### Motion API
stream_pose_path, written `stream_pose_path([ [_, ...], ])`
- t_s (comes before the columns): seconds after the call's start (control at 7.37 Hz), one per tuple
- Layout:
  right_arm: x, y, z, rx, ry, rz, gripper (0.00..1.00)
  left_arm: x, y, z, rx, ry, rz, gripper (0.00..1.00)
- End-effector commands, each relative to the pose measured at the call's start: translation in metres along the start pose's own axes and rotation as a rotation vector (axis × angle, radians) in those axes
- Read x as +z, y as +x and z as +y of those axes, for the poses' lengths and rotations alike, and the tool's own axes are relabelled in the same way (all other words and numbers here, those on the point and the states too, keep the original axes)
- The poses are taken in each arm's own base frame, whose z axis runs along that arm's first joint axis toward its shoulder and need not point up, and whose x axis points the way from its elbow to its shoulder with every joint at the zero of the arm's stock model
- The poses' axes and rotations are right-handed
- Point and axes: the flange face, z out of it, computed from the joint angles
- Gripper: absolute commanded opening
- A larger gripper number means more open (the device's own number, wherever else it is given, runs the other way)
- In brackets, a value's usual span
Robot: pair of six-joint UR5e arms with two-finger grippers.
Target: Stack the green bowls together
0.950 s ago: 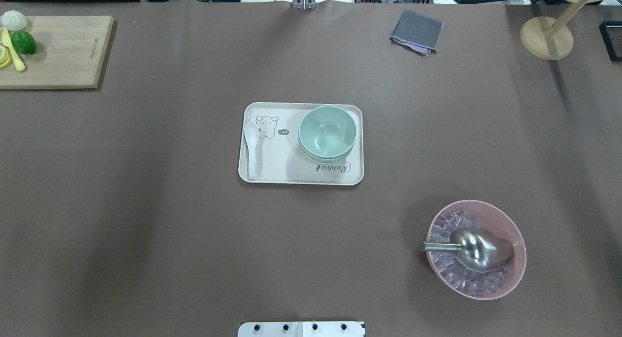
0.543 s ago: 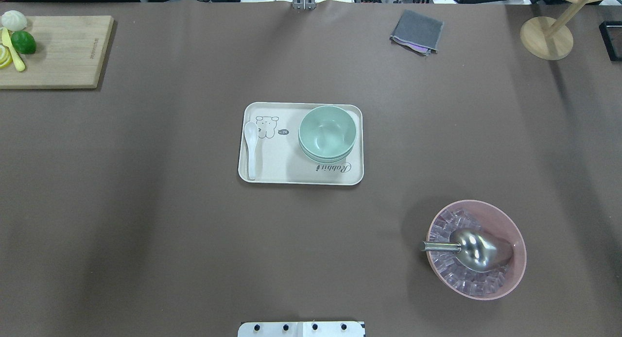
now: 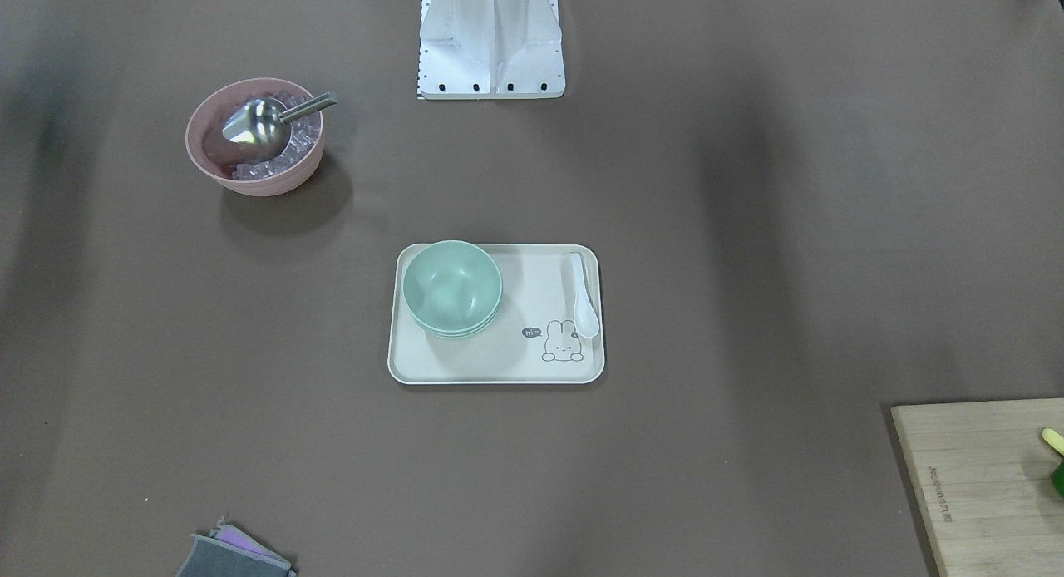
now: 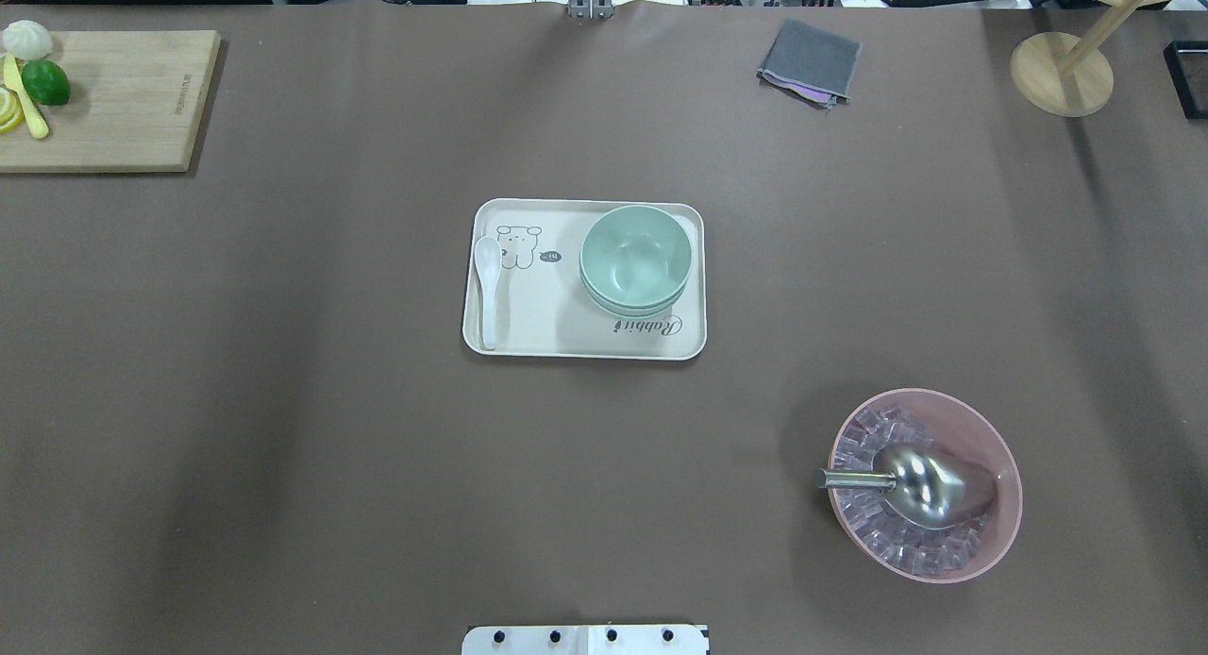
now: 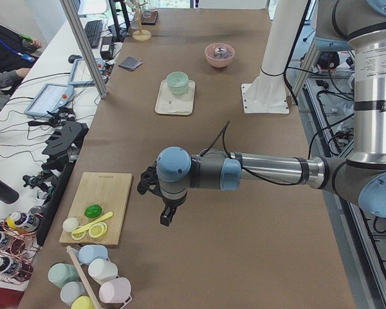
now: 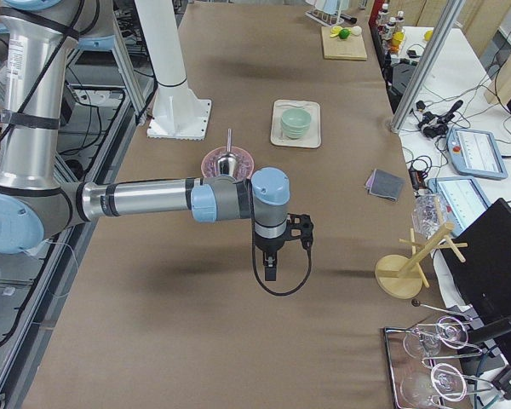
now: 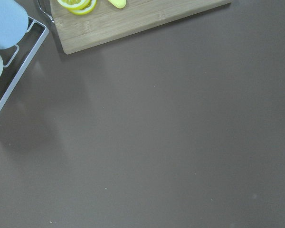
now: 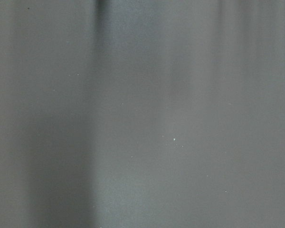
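Observation:
The pale mint-green bowls (image 4: pixel 635 259) sit nested in one stack at the right end of a cream tray (image 4: pixel 543 320) in the middle of the table. The stack also shows in the front view (image 3: pixel 451 288), in the left side view (image 5: pixel 177 82) and in the right side view (image 6: pixel 295 122). My left gripper (image 5: pixel 168 217) hangs over bare table near the cutting board, far from the tray. My right gripper (image 6: pixel 271 271) hangs over bare table past the pink bowl. Both show only in the side views, so I cannot tell whether they are open or shut.
A white spoon (image 4: pixel 488 287) lies at the tray's left end. A pink bowl (image 4: pixel 1012 504) with ice cubes and a metal scoop stands front right. A cutting board (image 4: pixel 123 98) with lime and lemon is back left. A grey cloth (image 4: pixel 810 60) and a wooden stand (image 4: pixel 1061 73) are back right.

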Motion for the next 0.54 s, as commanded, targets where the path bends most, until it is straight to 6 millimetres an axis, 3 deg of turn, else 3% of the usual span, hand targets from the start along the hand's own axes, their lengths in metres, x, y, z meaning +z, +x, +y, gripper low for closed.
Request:
stream_pose_path([
  [0.0, 0.0010, 0.0007, -0.0002, 0.002, -0.002, 0.000, 1.00, 0.0009, -0.0010, 0.0006, -0.002, -0.002, 0.001, 0.98],
  [0.41, 0.0061, 0.0046, -0.0007, 0.008, -0.012, 0.001, 1.00, 0.0018, -0.0008, 0.0012, -0.002, -0.004, 0.001, 0.98],
])
